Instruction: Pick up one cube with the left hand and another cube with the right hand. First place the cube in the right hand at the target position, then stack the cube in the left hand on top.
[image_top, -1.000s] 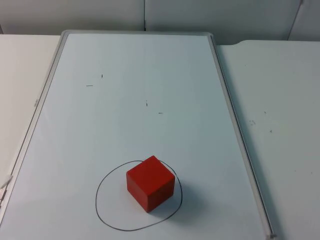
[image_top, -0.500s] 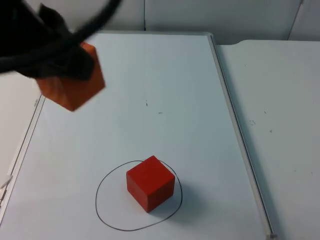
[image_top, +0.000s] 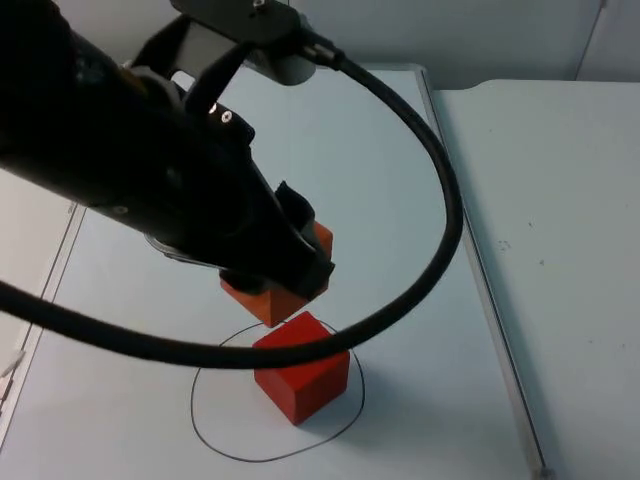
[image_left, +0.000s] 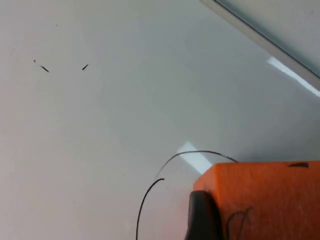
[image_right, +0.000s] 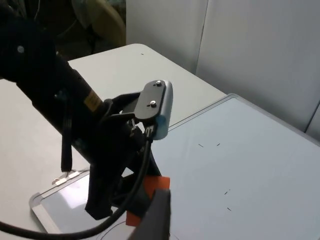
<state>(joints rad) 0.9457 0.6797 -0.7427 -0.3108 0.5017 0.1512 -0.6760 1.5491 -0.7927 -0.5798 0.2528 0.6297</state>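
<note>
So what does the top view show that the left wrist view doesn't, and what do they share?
Top view alone: the red cube resting inside the drawn circle, and the left gripper above it. Left wrist view alone: the held orange cube seen close against a black fingertip. Shared: the held cube, the circle's line, the whiteboard with its small marks.

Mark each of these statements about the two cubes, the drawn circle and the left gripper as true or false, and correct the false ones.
1. A red cube sits inside the drawn circle. True.
2. The left gripper holds an orange cube. True.
3. The orange cube already rests on top of the red cube. False: it is held just behind and above it, not yet set down.
4. The circle is drawn on a green mat. False: it is on a whiteboard.
5. The left gripper is open. False: it is shut on the orange cube.
</note>
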